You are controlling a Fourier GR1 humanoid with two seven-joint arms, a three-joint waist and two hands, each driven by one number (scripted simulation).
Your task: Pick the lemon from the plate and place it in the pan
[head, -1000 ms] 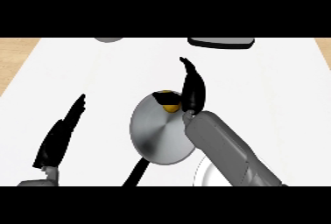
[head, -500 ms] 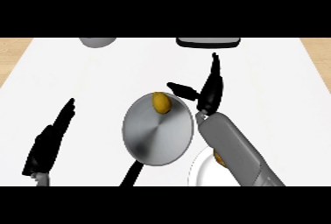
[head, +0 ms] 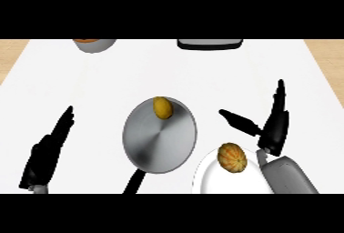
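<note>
The yellow lemon (head: pixel 163 108) lies inside the grey pan (head: pixel 159 136), near its far rim. The pan's black handle (head: pixel 137 180) points toward me. My right hand (head: pixel 272 122) is open to the right of the pan, fingers straight and thumb spread toward the pan, holding nothing. It hangs above the far edge of the white plate (head: pixel 215 179), on which an orange ribbed fruit (head: pixel 232 157) rests. My left hand (head: pixel 47 153) stays open at the lower left, away from the pan.
A grey bowl (head: pixel 94 44) with something orange in it stands at the far left edge. A dark tray-like object (head: pixel 209 43) sits at the far middle. Wooden flooring shows beyond both sides of the white counter.
My right hand has let go of the lemon and drawn away to the right. The lemon now rests in the pan. The view has barely shifted, so the pan sits about where it did.
</note>
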